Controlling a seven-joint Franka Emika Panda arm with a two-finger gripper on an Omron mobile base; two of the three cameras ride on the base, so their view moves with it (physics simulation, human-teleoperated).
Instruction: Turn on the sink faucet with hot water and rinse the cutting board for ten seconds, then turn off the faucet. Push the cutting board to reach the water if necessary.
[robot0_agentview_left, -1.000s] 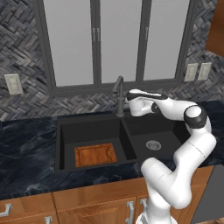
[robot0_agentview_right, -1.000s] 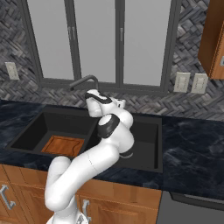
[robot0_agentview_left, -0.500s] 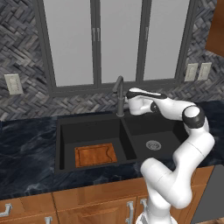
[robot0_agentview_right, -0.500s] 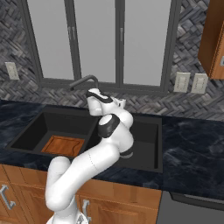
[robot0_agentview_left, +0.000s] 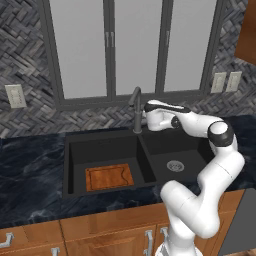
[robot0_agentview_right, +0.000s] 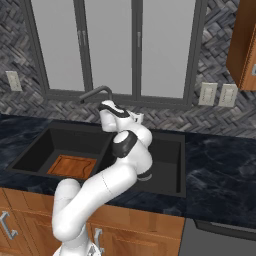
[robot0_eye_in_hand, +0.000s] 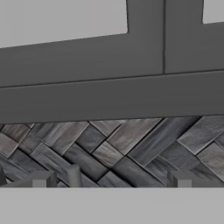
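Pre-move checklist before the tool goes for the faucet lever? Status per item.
1. Water off at the start: ok. No stream falls from the sink faucet.
2. Cutting board in the sink: ok, flat in the left basin.
3. Board under the spout: cannot tell. It lies toward the front of the basin; the spout's drop point isn't clear.
4. Tool near the faucet: ok, just right of the post in the left base view.
5. Tool open for the lever: ok. The hand view shows its fingertips spread apart, a thin grey part of the faucet between them.
6. Lever lined up: cannot tell. The hand view faces the tiled wall and window frame.
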